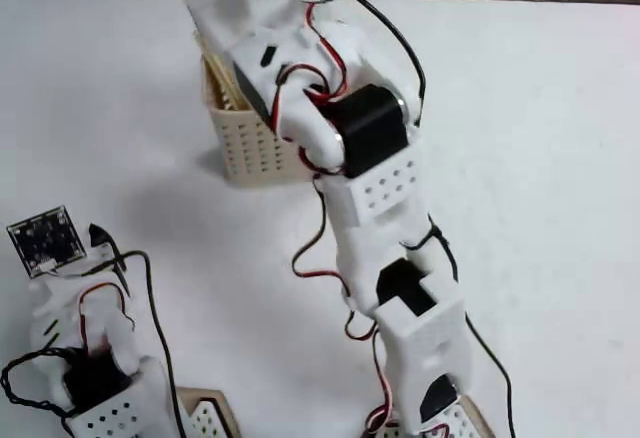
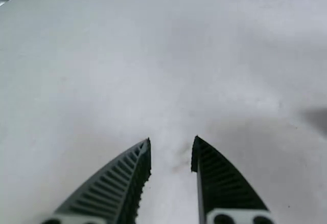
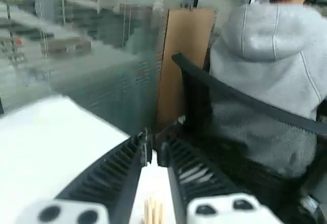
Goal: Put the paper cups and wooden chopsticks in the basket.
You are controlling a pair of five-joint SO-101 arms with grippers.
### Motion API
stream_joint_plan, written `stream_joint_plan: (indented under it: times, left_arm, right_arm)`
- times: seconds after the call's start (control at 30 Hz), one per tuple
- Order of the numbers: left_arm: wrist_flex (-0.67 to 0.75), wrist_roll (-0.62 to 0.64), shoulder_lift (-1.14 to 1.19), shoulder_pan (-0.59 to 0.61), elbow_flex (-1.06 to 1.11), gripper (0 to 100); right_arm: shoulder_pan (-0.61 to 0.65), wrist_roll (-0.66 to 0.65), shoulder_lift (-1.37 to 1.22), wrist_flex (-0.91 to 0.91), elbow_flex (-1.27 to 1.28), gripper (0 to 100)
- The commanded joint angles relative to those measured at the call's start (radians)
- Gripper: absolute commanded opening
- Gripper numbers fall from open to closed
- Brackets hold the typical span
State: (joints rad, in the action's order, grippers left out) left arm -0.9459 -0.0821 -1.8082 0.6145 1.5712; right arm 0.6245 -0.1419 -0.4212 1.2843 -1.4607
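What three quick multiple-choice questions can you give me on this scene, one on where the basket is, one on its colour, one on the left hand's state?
1. Where is the basket? A. under the right arm B. on a chair C. on the floor
2. What colour is the basket? A. red B. cream C. black
3. The left hand is: A. shut on a cup B. shut on chopsticks C. open, holding nothing
Answers: 1 A, the right arm reaches over it; 2 B, its perforated wall is cream; 3 C, bare table shows between its fingers.
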Motion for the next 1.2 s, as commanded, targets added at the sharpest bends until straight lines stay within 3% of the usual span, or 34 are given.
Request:
stream_joint_plan:
  times: [0.0, 0.23, 0.63, 1.17]
  left_arm:
    - [0.025, 0.002, -0.015, 0.010, -0.021, 15]
    - [0.026, 0.002, -0.015, -0.054, -0.014, 15]
    - [0.021, 0.005, -0.015, -0.159, -0.012, 15]
    - [0.020, 0.006, -0.015, -0.179, -0.011, 15]
  right_arm:
    - [-0.041, 0.000, 0.087, 0.140, -0.087, 1.8]
    - [-0.133, 0.000, 0.120, 0.440, -0.209, 1.9]
    - [-0.325, 0.002, 0.360, 0.443, -0.123, 1.8]
    - [-0.375, 0.002, 0.951, 0.435, 0.922, 2.1]
